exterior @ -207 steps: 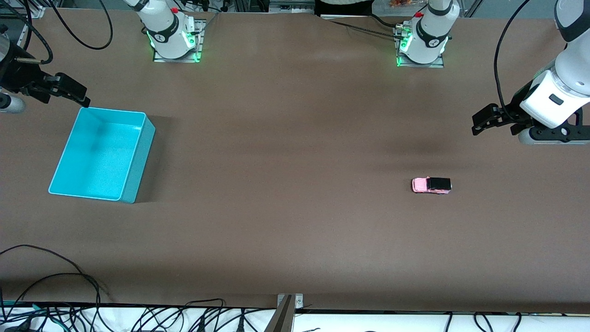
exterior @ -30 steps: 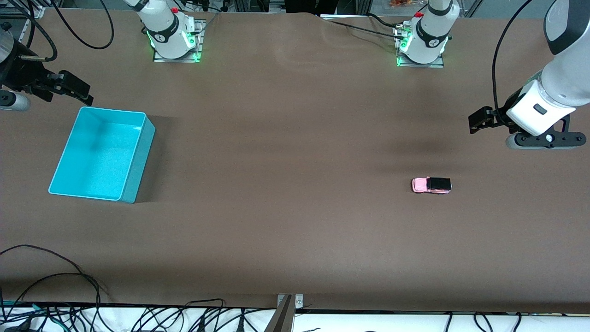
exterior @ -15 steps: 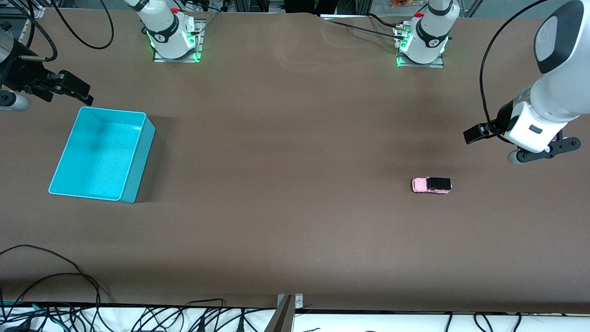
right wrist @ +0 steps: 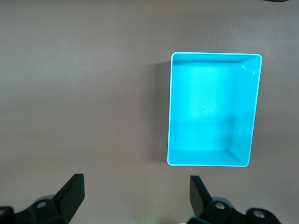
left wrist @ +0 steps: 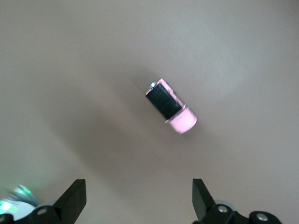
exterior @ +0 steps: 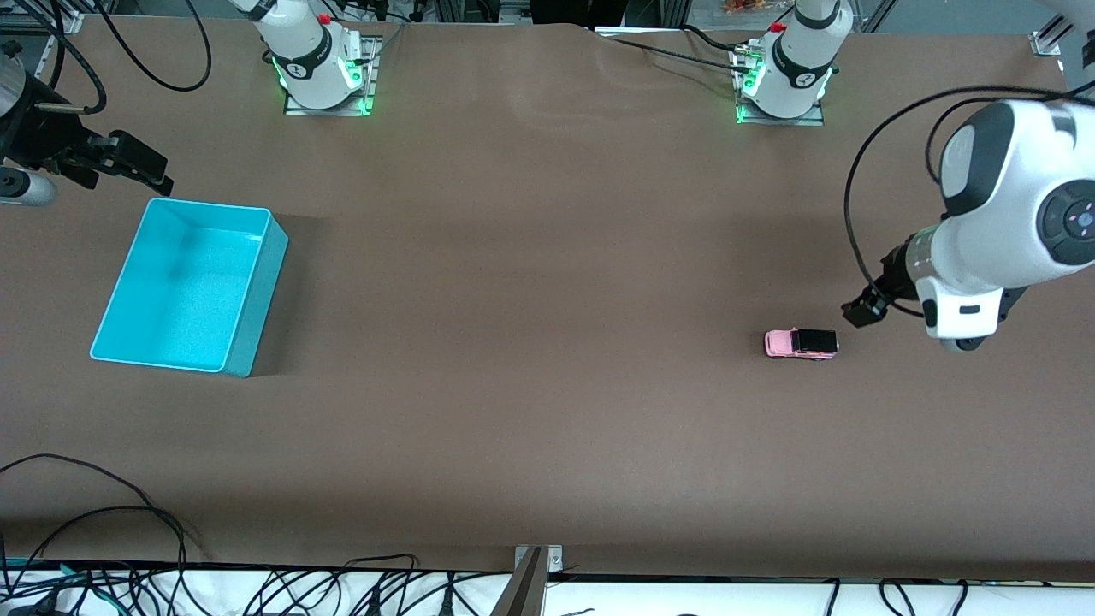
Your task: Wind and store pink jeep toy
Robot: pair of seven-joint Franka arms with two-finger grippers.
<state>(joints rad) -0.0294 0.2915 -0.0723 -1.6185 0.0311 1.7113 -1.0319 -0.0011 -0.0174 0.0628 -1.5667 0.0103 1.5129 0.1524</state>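
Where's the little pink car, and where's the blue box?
pink jeep toy [exterior: 801, 344], front view, middle of its body where pink meets the black roof.
turquoise bin [exterior: 257, 282], front view, its outer side wall.

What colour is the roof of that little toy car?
Black, over a light-pink body; the pink jeep toy shows it best in the left wrist view.

Left gripper [exterior: 862, 310] mostly hidden under its white wrist; small pink-and-black toy jeep [left wrist: 171, 107] blurred, wheels indistinct.
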